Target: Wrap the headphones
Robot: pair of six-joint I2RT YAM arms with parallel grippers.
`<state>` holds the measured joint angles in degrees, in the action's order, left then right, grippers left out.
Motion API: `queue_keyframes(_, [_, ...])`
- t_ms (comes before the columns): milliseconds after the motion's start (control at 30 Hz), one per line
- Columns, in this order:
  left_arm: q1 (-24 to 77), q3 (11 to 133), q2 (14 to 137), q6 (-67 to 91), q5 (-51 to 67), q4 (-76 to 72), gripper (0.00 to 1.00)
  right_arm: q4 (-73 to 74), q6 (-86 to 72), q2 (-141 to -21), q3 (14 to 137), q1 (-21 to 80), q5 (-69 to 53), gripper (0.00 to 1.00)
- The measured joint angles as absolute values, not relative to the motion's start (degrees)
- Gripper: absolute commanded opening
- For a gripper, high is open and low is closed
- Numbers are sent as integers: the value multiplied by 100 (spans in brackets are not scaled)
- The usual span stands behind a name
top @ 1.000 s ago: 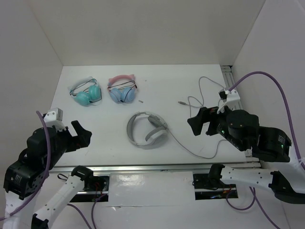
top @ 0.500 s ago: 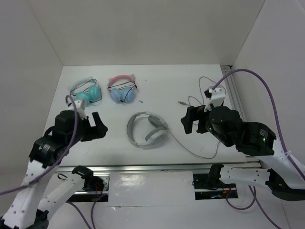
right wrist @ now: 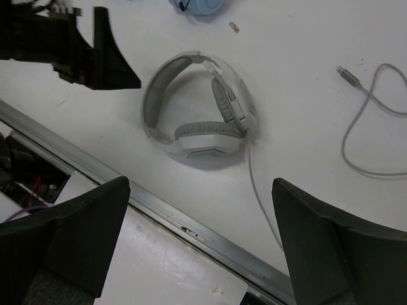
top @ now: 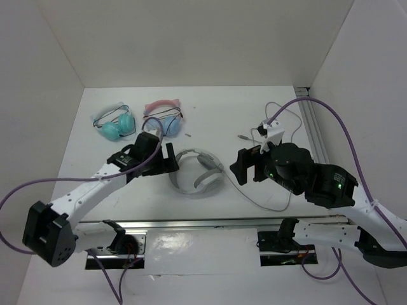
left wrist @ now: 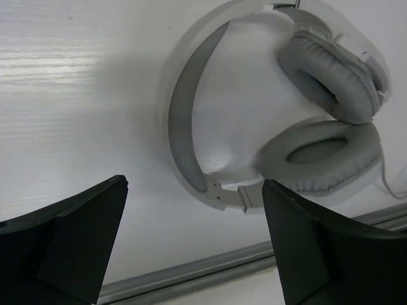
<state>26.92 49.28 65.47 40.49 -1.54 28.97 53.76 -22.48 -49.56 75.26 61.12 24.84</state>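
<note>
Our left end effector (top: 166,157) hangs wide open and empty, with the headphones (top: 205,183) flat on the worktop (top: 216,114) just ahead of it, headband nearest. Our right end effector (top: 245,166) is also open and empty and faces them from the opposite side, the cable (top: 254,201) trailing below it. We think a skewed pinch could skid the set, or the arms could collide.

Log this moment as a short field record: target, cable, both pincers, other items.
target: grey-white headphones, lying flat on the table
cable: cable unwrapped, trailing loose to the right of the ear cups
left pincer: left pincer open, next to the headband, holding nothing
right pincer: right pincer open, right of the ear cups, holding nothing
other items: teal pair and pink-banded blue pair at the far side
</note>
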Motion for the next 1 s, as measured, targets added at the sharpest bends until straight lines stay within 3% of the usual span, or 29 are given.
queue_keyframes(333, [3260,4908,8346,4421,-1024,2246,100,5170,-2154,-4602,7352,6112,2226,100])
queue_keyframes(600, [3256,4910,8860,4560,-1293,1946,86,5052,-2152,-4410,7185,6112,2043,100])
queue_keyframes(733, [3256,4840,8993,4668,-1378,1787,73,5057,-2154,-4327,7046,6112,2036,100])
queue_keyframes(767, [3256,4836,8993,4674,-1400,1767,57,5059,-2154,-4311,7019,6112,2036,100])
queue_keyframes(867, [3256,4821,9032,4694,-1426,1667,42,5057,-2154,-4213,6993,6112,2036,100])
queue_keyframes(900, [3258,4823,9061,4700,-1446,1636,24,5059,-2156,-4193,6993,6112,2036,100])
queue_keyframes(1000, [3282,4825,9091,4659,-1514,1614,3,5059,-2156,-4095,6995,6112,2036,100])
